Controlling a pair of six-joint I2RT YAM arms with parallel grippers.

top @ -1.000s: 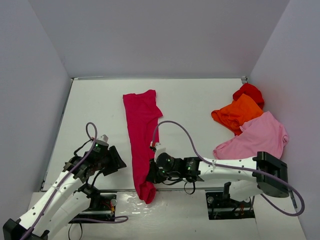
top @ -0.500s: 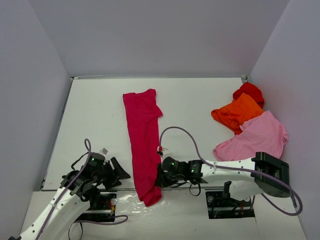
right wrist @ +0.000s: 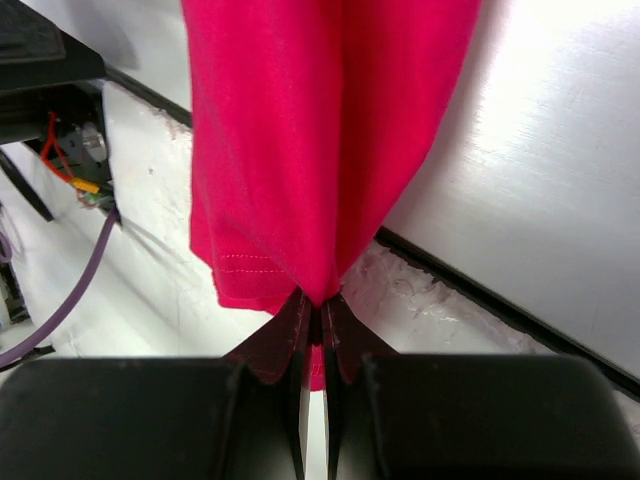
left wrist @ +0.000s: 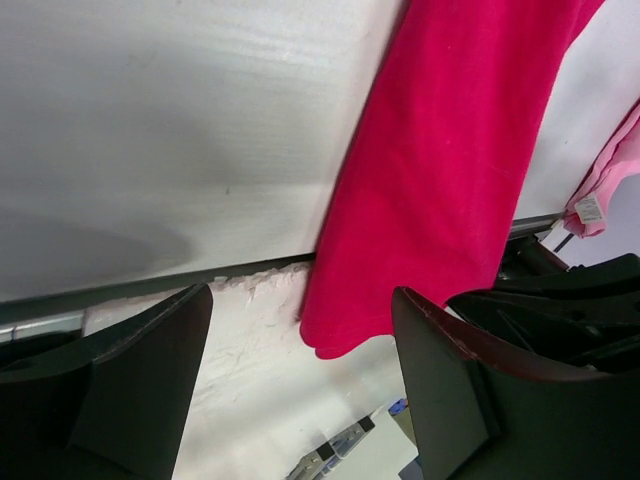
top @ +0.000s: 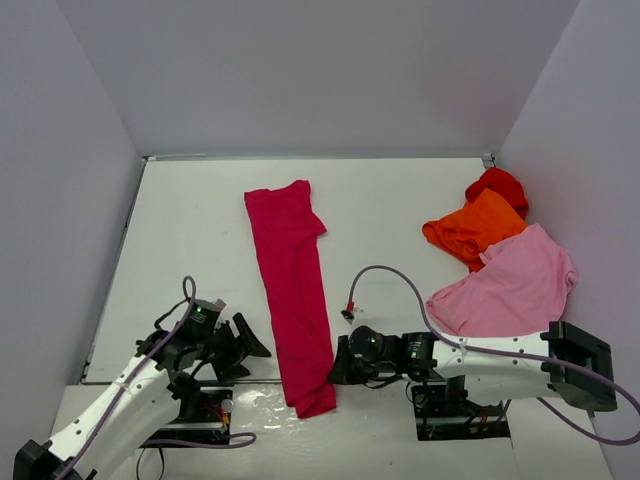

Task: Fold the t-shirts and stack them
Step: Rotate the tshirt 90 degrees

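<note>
Altogether four t-shirts lie on the tabletop [top: 200,220]: a crimson-magenta one [top: 290,280] stretched as a long strip down the middle, and a light pink [top: 510,285], an orange [top: 475,228] and a red one [top: 498,184] bunched at the right. The jaws of the left arm [top: 130,385] stand wide apart and hold nothing, just beside the strip's left edge. The jaws of the right arm [top: 490,355] are clamped on its near end, which overhangs the tabletop's front edge.

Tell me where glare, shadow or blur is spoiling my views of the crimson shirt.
Top external: even light, sharp, shirt clear. Left wrist: a shadow darkens the table at lower left, shirt in focus. Right wrist: glare whitens the table at upper right; the shirt's hem stitching is sharp.
</note>
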